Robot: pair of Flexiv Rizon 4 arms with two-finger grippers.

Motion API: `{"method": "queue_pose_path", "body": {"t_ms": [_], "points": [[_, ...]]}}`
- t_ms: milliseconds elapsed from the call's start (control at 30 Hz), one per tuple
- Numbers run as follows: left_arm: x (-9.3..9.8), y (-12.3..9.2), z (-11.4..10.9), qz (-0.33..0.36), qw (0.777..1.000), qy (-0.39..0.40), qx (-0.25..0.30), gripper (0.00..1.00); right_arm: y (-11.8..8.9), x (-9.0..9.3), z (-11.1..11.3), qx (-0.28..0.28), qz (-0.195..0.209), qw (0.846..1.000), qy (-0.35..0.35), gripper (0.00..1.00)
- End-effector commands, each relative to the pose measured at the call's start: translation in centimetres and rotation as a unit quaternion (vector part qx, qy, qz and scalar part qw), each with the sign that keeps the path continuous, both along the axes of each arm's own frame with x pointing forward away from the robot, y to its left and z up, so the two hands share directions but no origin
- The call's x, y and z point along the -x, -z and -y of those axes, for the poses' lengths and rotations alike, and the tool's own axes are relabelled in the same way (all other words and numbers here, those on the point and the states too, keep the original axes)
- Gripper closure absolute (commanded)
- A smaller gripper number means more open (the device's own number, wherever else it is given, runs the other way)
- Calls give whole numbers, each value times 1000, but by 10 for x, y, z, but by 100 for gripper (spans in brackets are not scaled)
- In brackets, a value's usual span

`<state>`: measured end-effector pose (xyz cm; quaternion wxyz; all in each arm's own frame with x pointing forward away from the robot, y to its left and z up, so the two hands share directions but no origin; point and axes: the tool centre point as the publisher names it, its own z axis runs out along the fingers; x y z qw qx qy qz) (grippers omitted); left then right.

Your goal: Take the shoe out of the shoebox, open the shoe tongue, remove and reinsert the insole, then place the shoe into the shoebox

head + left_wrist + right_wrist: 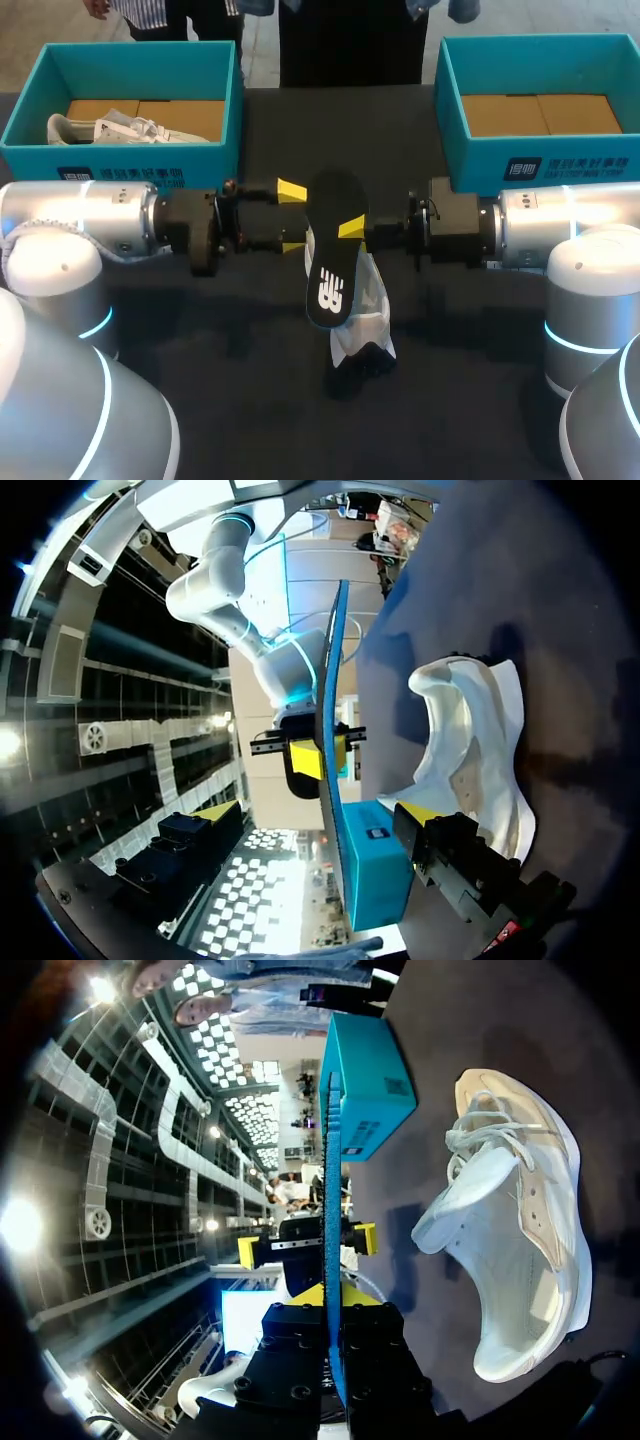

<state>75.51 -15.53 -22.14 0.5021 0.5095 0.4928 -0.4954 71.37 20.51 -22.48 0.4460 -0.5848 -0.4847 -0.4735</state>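
Note:
A black insole (335, 245) with a white logo hangs above the middle of the table, and my right gripper (352, 228) is shut on its right edge. My left gripper (293, 218) stands open at the insole's left edge, one yellow tip on either side, not touching it. The white shoe (362, 330) lies on the dark table under the insole. In the left wrist view the insole (330, 730) is edge-on between my open fingers (440, 830), with the shoe (470, 740) beside it. In the right wrist view my gripper (333, 1300) clamps the insole (332, 1210) next to the shoe (520, 1230).
A teal shoebox (30, 120) at the back left holds a second white shoe (120, 128). Another teal shoebox (455, 100) at the back right shows only its cardboard floor. The table's front strip near the shoe is bare dark cloth.

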Motion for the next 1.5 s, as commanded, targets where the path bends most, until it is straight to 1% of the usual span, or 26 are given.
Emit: {"method": "queue_pose_path", "body": {"t_ms": [33, 133, 200, 267, 300, 333, 433, 467, 500, 633, 700, 900, 1133, 1267, 1333, 1500], "points": [[-4, 4, 7, 0, 1000, 0, 4, 0, 0, 1, -1, 1, 0, 1000, 2, 100], [-5, 5, 11, -1, 1000, -2, 10, 0, 0, 1, -1, 1, 0, 1000, 2, 100], [-6, 5, 13, 0, 1000, -5, 12, 2, 0, 1, -1, 1, 0, 1000, 2, 100], [-8, 6, 15, 1, 1000, -8, 14, 6, 0, 1, -1, 1, 0, 1000, 2, 100], [-9, 6, 16, 2, 1000, -11, 15, 10, 0, 1, -1, 1, 0, 1000, 2, 100], [-10, 6, 17, 2, 1000, -12, 15, 11, 0, 1, -1, 1, 0, 1000, 2, 100], [-12, 8, 21, 3, 1000, -19, 18, 20, 0, 1, -1, 1, 0, 1000, 2, 100], [-12, 8, 21, 2, 1000, -19, 19, 20, 0, 1, -1, 1, 0, 1000, 2, 100], [-13, 7, 22, 4, 1000, -21, 20, 27, 0, 1, -1, 1, 0, 1000, 2, 100], [-14, 6, 26, 5, 1000, -21, 22, 31, 0, 1, -1, 1, 0, 1000, 2, 100], [-14, 6, 26, 5, 999, -23, 24, 39, 0, 1, -1, 1, 0, 1000, 2, 100], [-16, 8, 29, 2, 999, -27, 29, 50, 0, 1, -1, 1, 0, 1000, 2, 100], [-12, 7, 37, 3, 999, -21, 32, 51, 0, 1, -1, 1, 0, 1000, 2, 100], [-11, 8, 40, 1, 999, -20, 32, 54, 0, 1, -1, 1, 0, 1000, 2, 100], [-11, 8, 41, 3, 999, -22, 31, 61, 0, 1, -1, 1, 0, 1000, 2, 100], [-10, 9, 41, 3, 999, -24, 30, 63, 0, 1, -1, 1, 0, 1000, 2, 100]]}}
